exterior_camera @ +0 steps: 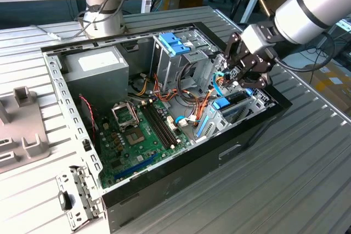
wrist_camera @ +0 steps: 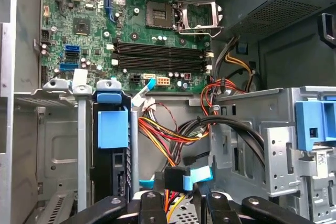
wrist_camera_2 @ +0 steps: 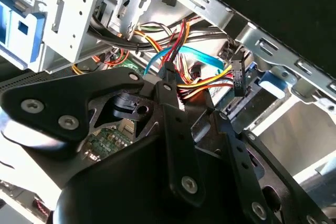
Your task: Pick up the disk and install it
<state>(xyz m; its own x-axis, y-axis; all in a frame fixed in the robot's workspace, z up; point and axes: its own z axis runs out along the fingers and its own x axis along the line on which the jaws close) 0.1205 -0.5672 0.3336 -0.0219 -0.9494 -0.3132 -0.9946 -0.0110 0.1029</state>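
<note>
The disk (wrist_camera: 112, 139) stands on edge in a narrow metal bay of the open computer case, its blue end tab up and its dark body below. The exterior view shows the disk (exterior_camera: 224, 103) seated in the bay by the case's wall on that view's right. My gripper (wrist_camera: 181, 205) hangs just beside it, over the cable bundle, partly closed with a cable between its black fingers (wrist_camera: 152, 208). In the exterior view the gripper (exterior_camera: 237, 78) hovers a little above the bay, apart from the disk. The second wrist view has the gripper (wrist_camera_2: 197, 111) pointing at the wires.
A tall metal drive cage with a light blue latch (exterior_camera: 174, 44) stands next to the bay. Red, yellow and black wires (wrist_camera: 173, 135) and a thin blue cable (wrist_camera: 195, 177) lie under the gripper. The motherboard (exterior_camera: 137, 135), the power supply (exterior_camera: 96, 64) and the case wall (exterior_camera: 258, 119) are close by.
</note>
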